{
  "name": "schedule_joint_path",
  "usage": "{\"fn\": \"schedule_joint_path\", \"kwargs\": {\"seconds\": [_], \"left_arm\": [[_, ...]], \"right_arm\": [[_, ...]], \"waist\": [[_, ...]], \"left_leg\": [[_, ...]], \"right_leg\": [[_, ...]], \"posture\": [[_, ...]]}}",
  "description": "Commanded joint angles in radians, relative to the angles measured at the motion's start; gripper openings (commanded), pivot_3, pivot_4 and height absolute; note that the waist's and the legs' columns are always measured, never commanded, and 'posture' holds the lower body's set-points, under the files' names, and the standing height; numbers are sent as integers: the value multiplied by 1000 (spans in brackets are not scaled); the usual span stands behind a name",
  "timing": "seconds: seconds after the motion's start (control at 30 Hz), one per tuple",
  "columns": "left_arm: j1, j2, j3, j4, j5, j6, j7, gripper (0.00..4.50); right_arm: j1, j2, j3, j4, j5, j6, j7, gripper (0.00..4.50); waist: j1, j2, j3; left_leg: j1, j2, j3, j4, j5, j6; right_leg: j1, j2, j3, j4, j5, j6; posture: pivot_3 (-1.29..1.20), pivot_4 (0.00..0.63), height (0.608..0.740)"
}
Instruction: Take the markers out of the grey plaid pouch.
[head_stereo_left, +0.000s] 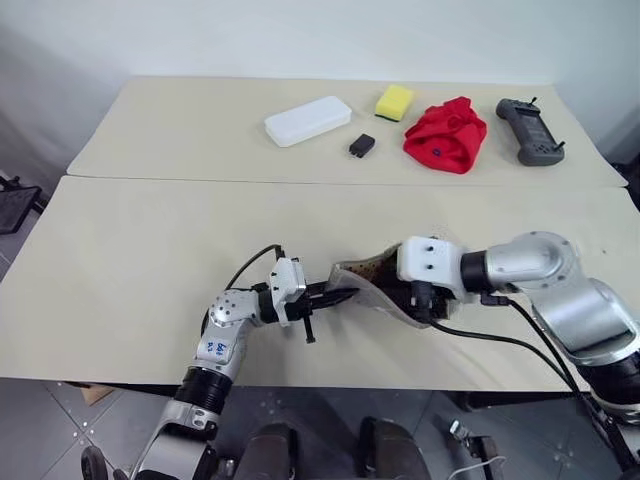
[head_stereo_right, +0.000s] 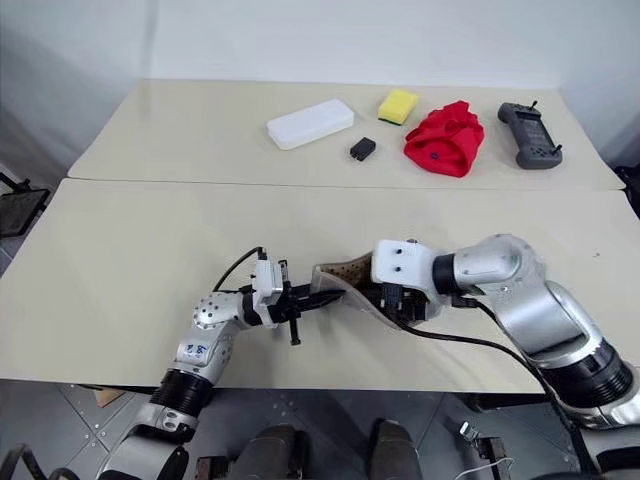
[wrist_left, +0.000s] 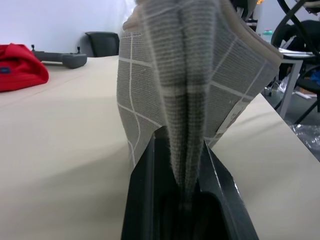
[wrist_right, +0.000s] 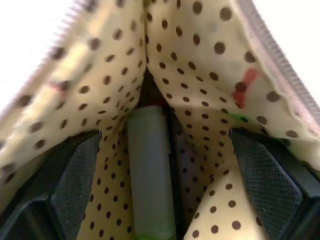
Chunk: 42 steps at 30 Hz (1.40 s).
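Far beyond both claws, on rear desk: white case, black block, yellow sponge, red cloth, grey controller.
Left claw clenched on grey plaid pouch end, pointing right; pouch lifted off front desk.
Right claw spread wide inside pouch mouth, angled down-left.
Right wrist view: dotted lining, pale green marker between fingers, untouched.

Woven cloth grey plaid pouch, dotted fabric lining.
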Motion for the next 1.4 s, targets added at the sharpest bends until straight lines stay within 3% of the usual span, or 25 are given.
{"fn": "schedule_joint_path", "kwargs": {"seconds": [0.03, 0.13, 0.23, 0.33, 0.6, 0.8, 0.87, 1.03, 1.27, 1.4], "left_arm": [[3, 1, 15, -8, -13, 11, 9, 0], [1, 3, 16, -6, -12, 12, 9, 0], [1, 3, 18, -4, -12, 15, 9, 0], [3, 2, 18, -6, -13, 19, 8, 0], [-1, 9, 24, -2, -18, 26, 5, 0], [-5, 11, 31, 2, -15, 26, 11, 0], [-5, 14, 33, 2, -14, 26, 13, 0], [-2, 21, 40, 2, -12, 24, 18, 0], [2, 27, 40, -1, -9, 25, 20, 0], [0, 31, 42, 0, -7, 24, 17, 0]], "right_arm": [[-5, 15, 50, -52, -19, 67, -8, 4321], [-2, 7, 98, -69, -46, 82, 2, 4321], [7, 31, 133, -31, -99, 58, -33, 3706], [-6, 74, 150, 34, -171, 12, -108, 2754], [-1, 82, 161, 56, -218, -15, -91, 2754], [5, 83, 130, 42, -183, -48, -45, 1265], [7, 74, 65, 29, -109, -98, 2, 643], [14, 76, -167, 46, 204, -341, 212, 618], [92, 128, -381, 139, 468, -279, 212, 477], [116, 147, -426, 143, 578, -205, 190, 477]], "waist": [[0, 0, 0], [0, 0, 0], [-1, 0, 0], [-5, 0, 0], [-5, 0, 0], [-6, 0, 0], [-5, 0, 0], [1, -1, 0], [3, -1, 0], [3, -1, 0]], "left_leg": [[0, 0, 0, 0, 0, 0], [0, 0, 0, 0, 0, 0], [0, 0, 0, 0, 0, 0], [0, 0, 0, 0, 0, 0], [0, 0, 0, 0, 0, 0], [0, 0, 0, 0, 0, 0], [0, 0, 0, 0, 0, 0], [-1, 0, 0, 0, 0, 0], [-1, 0, 0, 0, 0, 0], [-1, 0, -1, 0, 0, 0]], "right_leg": [[0, 0, 0, 0, 0, 0], [0, 0, 0, 0, 0, 0], [0, 0, 0, 0, 0, 0], [0, 0, 0, 0, 0, 0], [0, 0, 0, 0, 0, 0], [0, 0, 0, 0, 0, 0], [0, 0, 0, 0, 0, 0], [0, 0, -1, -1, 0, 0], [1, 0, -2, -2, 0, 0], [1, 0, -2, -1, 0, 0]], "posture": [[0, 150, 740], [0, 150, 740], [0, 150, 740], [0, 150, 740], [0, 150, 740], [0, 150, 740], [0, 150, 740], [0, 150, 740], [0, 150, 740], [0, 150, 740]]}}
